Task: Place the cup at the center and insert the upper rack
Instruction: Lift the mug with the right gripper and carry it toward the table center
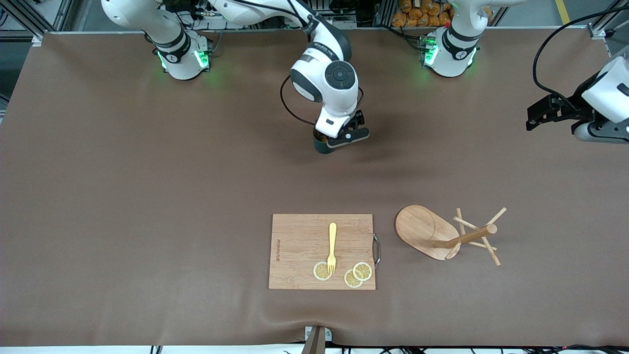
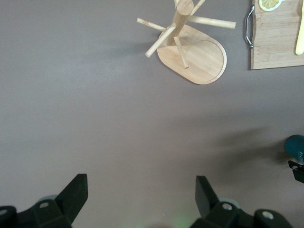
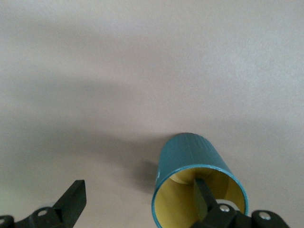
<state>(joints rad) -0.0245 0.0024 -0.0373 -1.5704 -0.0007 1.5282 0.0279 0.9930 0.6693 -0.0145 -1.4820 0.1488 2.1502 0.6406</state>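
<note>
cutting board [image 1: 322, 250]: a short line of engraved lettering runs along the edge toward the right arm's end of the table; too small to read.
right arm's forearm [image 1: 317, 49]: a dark printed word on the white shell, near the wrist; the letters cannot be made out.
cup [image 2: 295, 147]: a small pale mark on the teal wall, seen in the left wrist view; not legible.
arm bases [image 1: 184, 56]: a small round emblem on each dark band; no letters can be told.
readable words or numbers: none anywhere in the views.
</note>
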